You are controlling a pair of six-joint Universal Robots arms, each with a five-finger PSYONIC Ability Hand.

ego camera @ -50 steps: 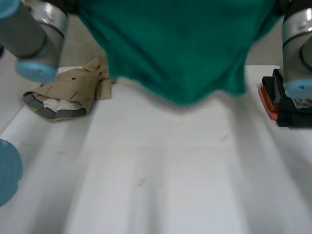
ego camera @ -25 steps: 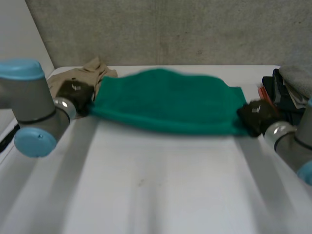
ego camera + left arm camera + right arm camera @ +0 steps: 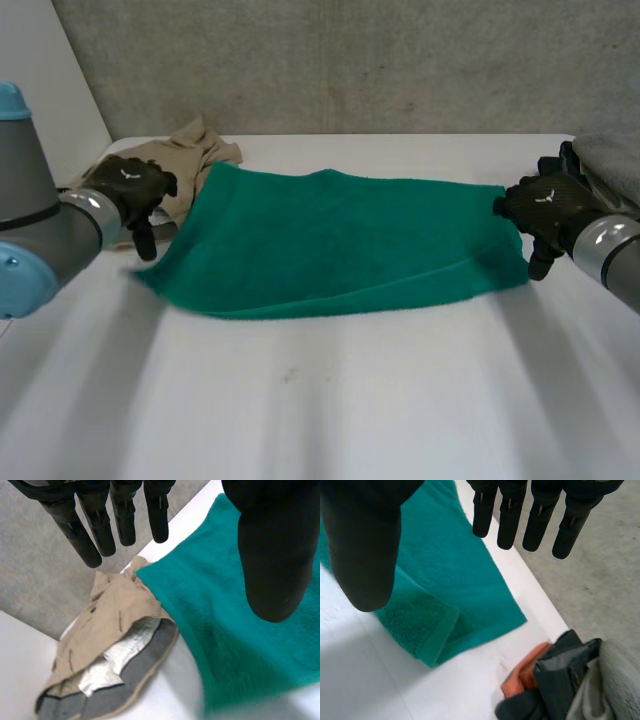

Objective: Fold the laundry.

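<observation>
Green towel (image 3: pixel 340 240) flat on the white worktop (image 3: pixel 330 400), spread wide toward twelve o'clock of the surface. Doubled over, with an upper layer's edge slanting along its six o'clock side. In the right wrist view (image 3: pixel 450 580), one corner turned over on top, hem showing.

Left hand (image 3: pixel 135 195) at the towel's nine o'clock end, by the corner. Seen from its own wrist (image 3: pixel 270 555): fingers (image 3: pixel 122 515) straight and spread well away from the thumb, clasping nothing, with the thumb over green cloth (image 3: pixel 225 630) and the fingertips past the towel's corner. Cannot tell whether touching the cloth.

Right hand (image 3: pixel 548 210) at the towel's three o'clock end, beside the corner there. From its wrist (image 3: pixel 365 545): fingers (image 3: pixel 540 515) straight, side by side, held apart from the thumb — nothing between them. Cannot tell contact here either.

Crumpled tan garment (image 3: pixel 190 160) at ten o'clock of the towel, just behind the left hand, touching the towel's edge. Pale and grey lining showing at its open end (image 3: pixel 115 645).

At three o'clock beyond the right hand, a heap near the worktop's edge — dark garment (image 3: pixel 555 680), something orange (image 3: pixel 522 672) beneath it, grey cloth (image 3: pixel 617 675) on top. Clear of the towel.
</observation>
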